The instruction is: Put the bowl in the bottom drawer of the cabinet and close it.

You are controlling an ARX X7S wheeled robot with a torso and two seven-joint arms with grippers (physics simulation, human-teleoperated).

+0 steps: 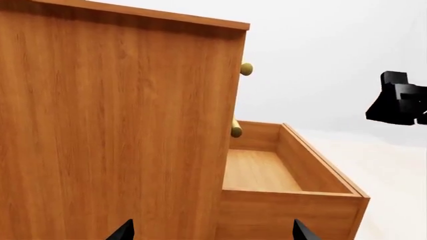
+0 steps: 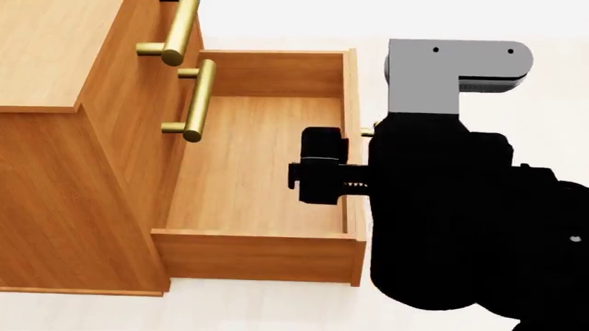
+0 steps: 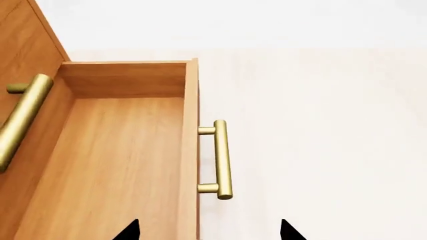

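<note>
The cabinet (image 2: 55, 179) is an orange-brown wooden chest. Its bottom drawer (image 2: 258, 256) is pulled fully out and I see nothing inside it. The bowl is out of view in every frame. My right gripper (image 2: 322, 165) hovers over the drawer's front edge. In the right wrist view this gripper (image 3: 208, 232) is open, its tips either side of the drawer front, just short of the brass handle (image 3: 222, 160). My left gripper (image 1: 212, 234) is open and empty, facing the cabinet's side panel (image 1: 113, 125) with the drawer (image 1: 287, 210) beside it.
Two upper drawers are shut, their brass handles (image 2: 198, 96) (image 2: 179, 31) jutting over the open drawer. My right arm's black and grey body (image 2: 451, 207) fills the space by the drawer front. Pale floor (image 3: 320, 125) surrounds the cabinet.
</note>
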